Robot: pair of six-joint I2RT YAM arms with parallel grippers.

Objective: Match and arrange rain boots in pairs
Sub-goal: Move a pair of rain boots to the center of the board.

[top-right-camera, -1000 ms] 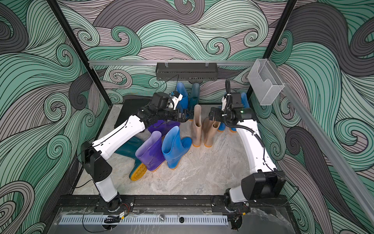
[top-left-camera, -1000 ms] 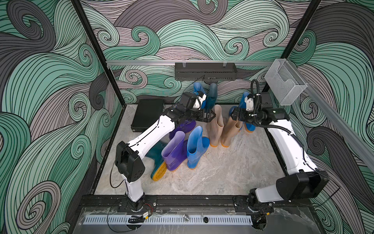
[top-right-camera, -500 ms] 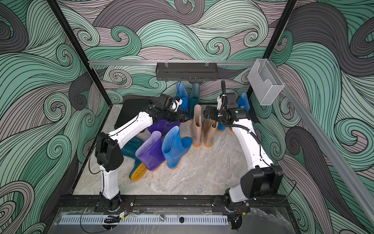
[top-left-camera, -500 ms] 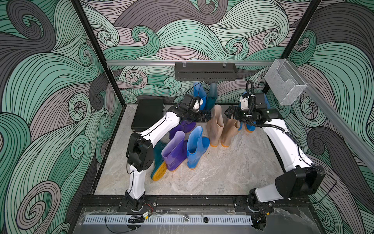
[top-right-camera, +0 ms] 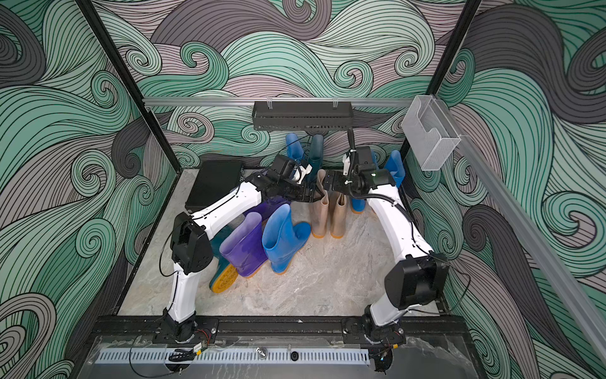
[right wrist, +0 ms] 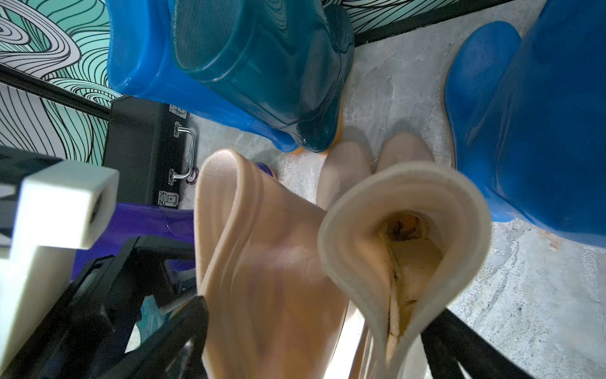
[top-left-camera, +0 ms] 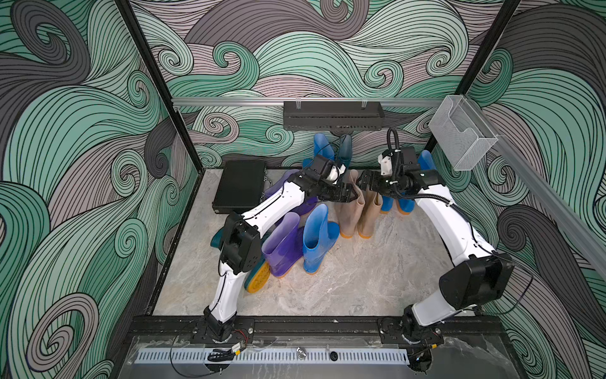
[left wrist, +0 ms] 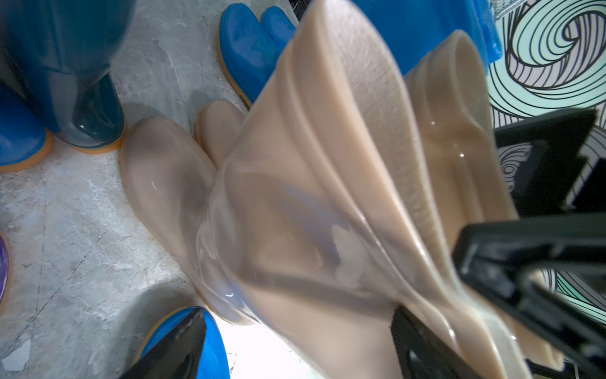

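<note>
Two beige boots (top-left-camera: 351,216) stand paired — left gripper (top-left-camera: 348,196) and right gripper (top-left-camera: 366,181) spread wide around their tops.

Beige boots (top-left-camera: 349,216), purple boot (top-left-camera: 282,242), bright blue boot (top-left-camera: 314,236), black case (top-left-camera: 241,185), teal-and-grey swirl-patterned walls (top-left-camera: 82,131), grey marbled floor (top-left-camera: 377,279)

Surface: grey marbled tabletop (top-left-camera: 360,285), centre and lower frame.
Upper left: flat black case (top-left-camera: 241,185).
Centre: beige boots (top-left-camera: 349,213) upright; blue boot (top-left-camera: 314,236) and purple boot (top-left-camera: 282,246) beside them.
Left: teal boot (top-left-camera: 257,280), apparently lying on its side.
Back: blue back boot (top-left-camera: 323,147), dark teal back boot (top-left-camera: 345,149).
</note>
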